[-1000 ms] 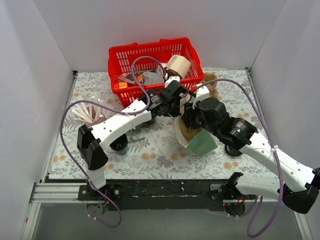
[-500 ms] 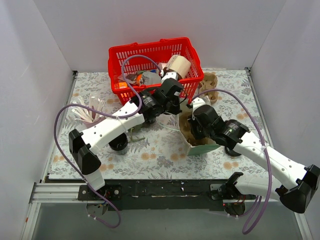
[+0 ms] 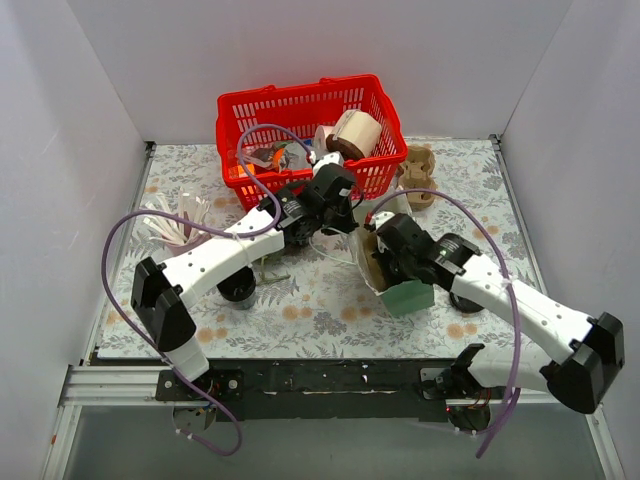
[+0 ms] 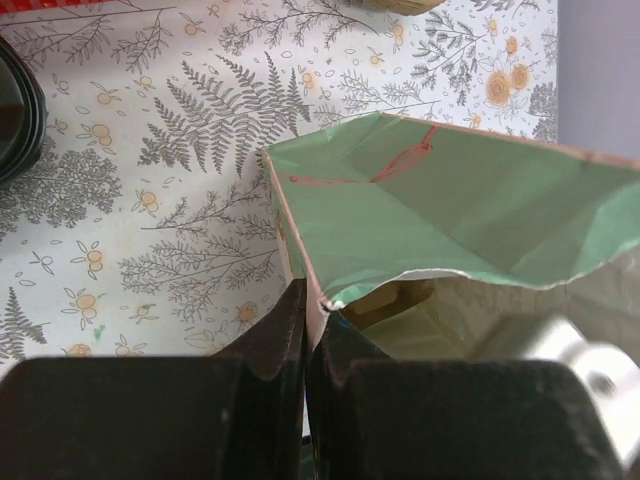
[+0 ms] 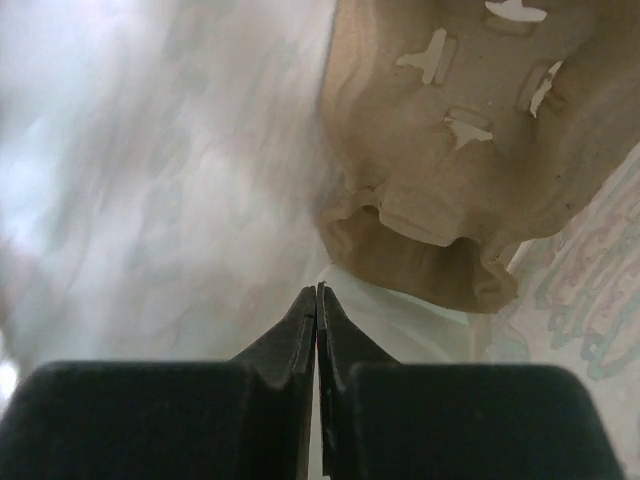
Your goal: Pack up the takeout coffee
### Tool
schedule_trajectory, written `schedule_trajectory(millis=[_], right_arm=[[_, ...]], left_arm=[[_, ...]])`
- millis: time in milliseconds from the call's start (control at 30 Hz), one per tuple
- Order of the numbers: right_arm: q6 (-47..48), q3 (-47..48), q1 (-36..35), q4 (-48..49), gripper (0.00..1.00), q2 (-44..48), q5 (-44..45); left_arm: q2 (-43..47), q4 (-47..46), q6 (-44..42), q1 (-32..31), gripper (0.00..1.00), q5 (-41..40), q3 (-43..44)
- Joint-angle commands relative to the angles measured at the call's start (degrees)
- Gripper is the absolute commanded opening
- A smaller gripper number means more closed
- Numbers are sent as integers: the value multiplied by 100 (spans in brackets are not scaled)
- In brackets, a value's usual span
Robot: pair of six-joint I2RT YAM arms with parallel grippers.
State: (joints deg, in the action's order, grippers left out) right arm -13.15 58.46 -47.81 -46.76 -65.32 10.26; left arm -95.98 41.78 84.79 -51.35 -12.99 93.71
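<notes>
A green paper bag (image 3: 408, 296) stands open on the floral table, with a brown cardboard cup carrier (image 3: 373, 264) in its mouth. My left gripper (image 3: 350, 226) is shut on the bag's rim (image 4: 300, 262), and the green inside (image 4: 470, 205) opens to the right in the left wrist view. My right gripper (image 3: 376, 250) is shut on nothing, down inside the bag (image 5: 318, 290). A paper coffee cup (image 3: 356, 131) lies on the red basket's (image 3: 262, 103) right side.
A second cardboard carrier (image 3: 418, 176) lies right of the basket. Black lids sit at the near left (image 3: 240, 290) and beside the bag (image 3: 465, 301). White straws in clear wrappers stand at the left. White walls close in the table.
Only the right gripper has shifted much. The left gripper barely moved, the right gripper moved down, and the bag now stands more upright with the carrier deeper in it.
</notes>
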Motion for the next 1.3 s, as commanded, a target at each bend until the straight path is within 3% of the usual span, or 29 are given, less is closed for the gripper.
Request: schedule_trajectory(millis=[0,33,300,967,1267], right_arm=[[-311,657,289,-675,5,-499,-112],[-320,710,316,-746,2,-552,-121],[-390,650,422,-1353,1,-1017,-33],[-74,439,1028,-1389,1,-2494,-1271],[57,43,1028,-1195,1,-3074,-1053]], left_arm=[[510,-408,204,11,0,52,-107],[528,-399,256,11,0,8,-107],[677,-609,196,11,0,-204,-28],[809,-1163,151,11,0,306,-107],[757,-1199,108,11,0,333,-28]])
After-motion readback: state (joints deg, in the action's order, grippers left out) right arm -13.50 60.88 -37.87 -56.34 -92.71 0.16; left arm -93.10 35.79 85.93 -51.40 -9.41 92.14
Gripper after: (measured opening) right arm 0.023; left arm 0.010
